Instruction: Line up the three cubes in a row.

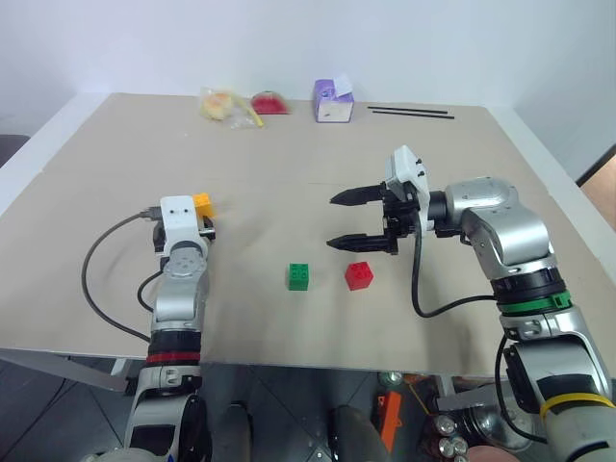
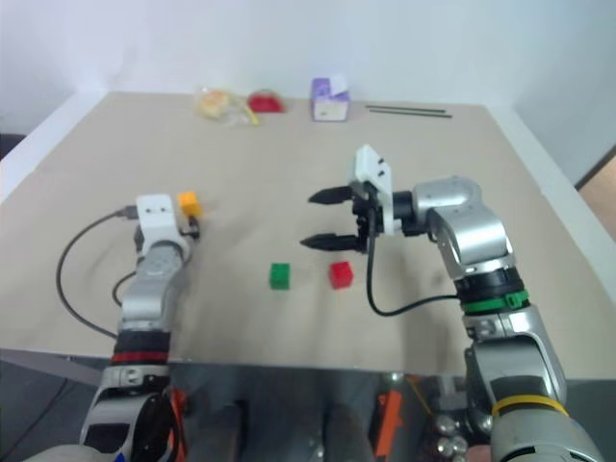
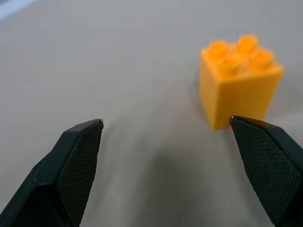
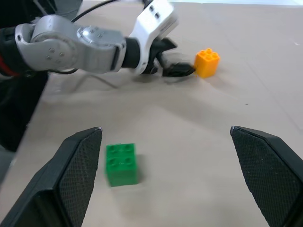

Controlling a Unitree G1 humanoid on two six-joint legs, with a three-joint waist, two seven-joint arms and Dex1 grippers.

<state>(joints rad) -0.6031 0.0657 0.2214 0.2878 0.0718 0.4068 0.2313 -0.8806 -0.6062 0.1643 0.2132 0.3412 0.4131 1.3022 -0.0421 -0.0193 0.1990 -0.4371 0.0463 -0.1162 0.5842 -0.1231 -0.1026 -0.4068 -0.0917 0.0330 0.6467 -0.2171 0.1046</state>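
Observation:
The yellow-orange cube (image 1: 202,203) stands on the tan tabletop at the left. My left gripper (image 3: 165,123) lies level just short of it, open, and the cube (image 3: 239,78) sits a little beyond one fingertip, not between the fingers. The green cube (image 1: 298,276) and the red cube (image 1: 359,275) sit side by side with a gap near the table's front middle. My right gripper (image 1: 333,221) hovers just behind and above the red cube, pointing left, open and empty. The right wrist view looks past its fingers to the green cube (image 4: 121,164) and the left gripper (image 4: 177,70).
At the table's far edge lie a clear bag with a yellowish thing (image 1: 223,105), a red object (image 1: 269,102), a purple-and-white box (image 1: 332,100) and two thin black sticks (image 1: 411,113). A black cable (image 1: 96,279) loops beside my left arm.

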